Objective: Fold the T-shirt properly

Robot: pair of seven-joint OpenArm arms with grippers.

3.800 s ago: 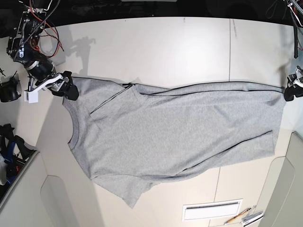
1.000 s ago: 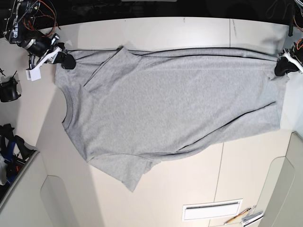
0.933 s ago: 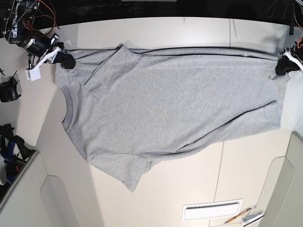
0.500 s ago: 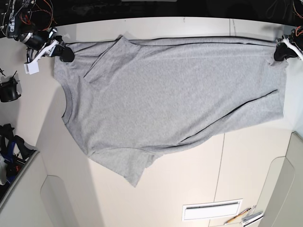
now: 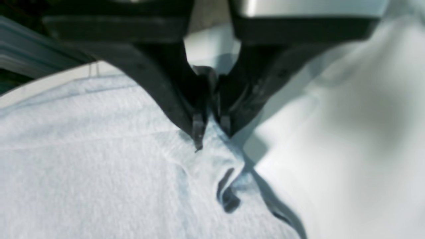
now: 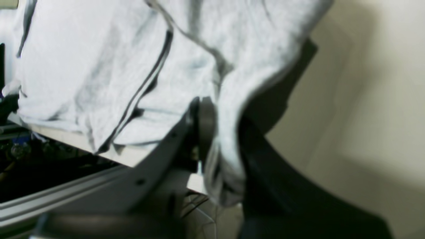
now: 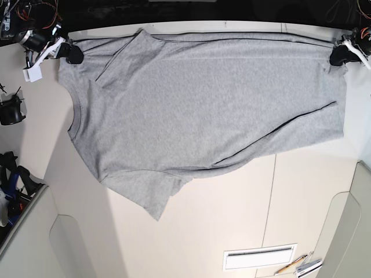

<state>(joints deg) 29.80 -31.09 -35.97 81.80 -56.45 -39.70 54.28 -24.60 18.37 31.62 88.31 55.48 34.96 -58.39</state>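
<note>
The light grey T-shirt [image 7: 203,104] lies spread plain side up across the white table, collar [image 7: 73,119] at the left, hem at the right. Its far edge is stretched taut near the table's back edge. My right gripper [image 7: 71,54] is shut on the shoulder corner at the far left; the wrist view shows cloth [image 6: 229,99] bunched between its jaws. My left gripper [image 7: 338,58] is shut on the hem corner at the far right; the wrist view shows fabric [image 5: 209,146] pinched at its tips. One sleeve [image 7: 148,194] points toward the front; the other [image 7: 124,52] is folded over the body.
The table's dark back edge [image 7: 191,23] runs just behind the shirt. A white vent plate [image 7: 259,256] and pens [image 7: 295,265] lie at the front right. Black gear [image 7: 11,110] and cables sit off the table's left side.
Both grippers have pulled the shirt's far edge steadily toward the back of the table, dragging the whole shirt with them. The near sleeve and hem slid back too.
</note>
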